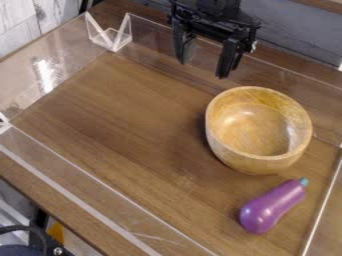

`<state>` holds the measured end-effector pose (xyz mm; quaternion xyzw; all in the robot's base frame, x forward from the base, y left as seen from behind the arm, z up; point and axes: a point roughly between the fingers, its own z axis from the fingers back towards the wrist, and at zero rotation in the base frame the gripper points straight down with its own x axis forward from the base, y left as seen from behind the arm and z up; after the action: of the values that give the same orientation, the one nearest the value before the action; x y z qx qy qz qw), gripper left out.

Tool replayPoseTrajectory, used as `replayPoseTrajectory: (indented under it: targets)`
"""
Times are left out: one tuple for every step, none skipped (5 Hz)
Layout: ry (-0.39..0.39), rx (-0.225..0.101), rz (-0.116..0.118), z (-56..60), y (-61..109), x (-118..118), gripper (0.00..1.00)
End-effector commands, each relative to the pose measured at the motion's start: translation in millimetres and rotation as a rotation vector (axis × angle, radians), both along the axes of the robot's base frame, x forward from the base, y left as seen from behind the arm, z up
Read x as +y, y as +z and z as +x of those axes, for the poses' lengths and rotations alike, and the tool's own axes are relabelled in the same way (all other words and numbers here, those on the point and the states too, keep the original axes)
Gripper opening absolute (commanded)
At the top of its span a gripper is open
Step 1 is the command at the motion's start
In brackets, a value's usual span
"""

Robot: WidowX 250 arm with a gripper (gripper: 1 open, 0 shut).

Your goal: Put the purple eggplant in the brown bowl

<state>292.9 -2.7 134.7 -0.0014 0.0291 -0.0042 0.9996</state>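
Note:
The purple eggplant [274, 205] lies on the wooden table near the front right, its teal-green stem tip pointing to the back right. The brown bowl [258, 127] stands just behind it, round, light wood with a thick rim and nothing inside. My black gripper [209, 55] hangs at the back of the table, pointing down, behind and to the left of the bowl. Its fingers stand apart with nothing between them. It touches neither the bowl nor the eggplant.
A low clear plastic wall [80, 190] runs around the dark wooden table [120, 120]. A clear folded plastic piece [110, 32] stands at the back left corner. The table's front edge drops off at the lower left.

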Motion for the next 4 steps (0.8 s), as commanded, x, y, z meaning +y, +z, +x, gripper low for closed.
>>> replayPoseTrajectory:
  targets:
    - [0.0, 0.018, -0.004, -3.0, -6.4, -1, 1.0]
    - [-0.031, 0.036, -0.029, -17.5, -13.5, -16, 1.0]
    - [-0.068, 0.027, -0.044, -32.9, -15.4, -39, 1.0]
    - [-0.092, 0.018, -0.053, -41.1, -15.3, -49, 1.0]
